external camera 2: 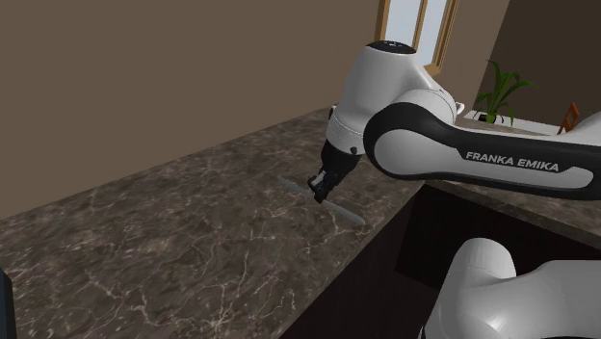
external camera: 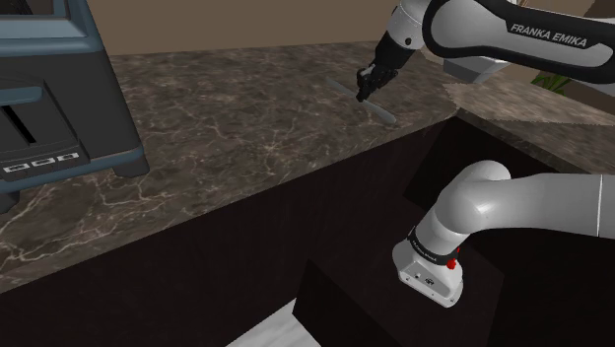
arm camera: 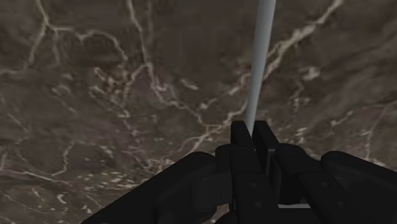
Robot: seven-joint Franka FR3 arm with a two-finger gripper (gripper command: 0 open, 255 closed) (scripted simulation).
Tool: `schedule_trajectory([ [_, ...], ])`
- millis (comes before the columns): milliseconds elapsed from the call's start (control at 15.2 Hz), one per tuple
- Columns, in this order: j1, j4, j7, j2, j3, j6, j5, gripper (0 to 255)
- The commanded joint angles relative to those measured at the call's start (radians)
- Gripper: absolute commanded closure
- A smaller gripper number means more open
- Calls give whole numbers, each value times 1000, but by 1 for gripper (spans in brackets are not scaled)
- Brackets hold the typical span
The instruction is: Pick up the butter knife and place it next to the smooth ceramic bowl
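A slim grey butter knife (external camera: 383, 114) lies flat on the dark marble counter (external camera: 246, 138), close to the counter's edge at the shoulder view's right. My black gripper (external camera: 365, 95) points down at the knife's middle and is shut on it. In the second exterior view the gripper (external camera 2: 320, 196) stands on the knife (external camera 2: 348, 214), whose two ends stick out on either side. In the wrist view the fingers (arm camera: 242, 147) clasp the knife (arm camera: 261, 57), and its long end runs away from the gripper (arm camera: 253, 137) over the marble.
A dark grey-blue appliance (external camera: 59, 89) stands on the counter at the shoulder view's left. The counter's edge (external camera: 414, 133) drops to dark cabinets just beside the knife. A brown wall (external camera 2: 173, 77), a window (external camera 2: 424, 24) and a plant (external camera 2: 503, 87) lie behind.
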Motion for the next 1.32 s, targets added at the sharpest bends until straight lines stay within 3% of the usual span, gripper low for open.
schedule_trajectory([
  [0,0,0,0,0,0,0,0,255],
  [1254,-15,314,-5,97,-14,-217,-16,255],
])
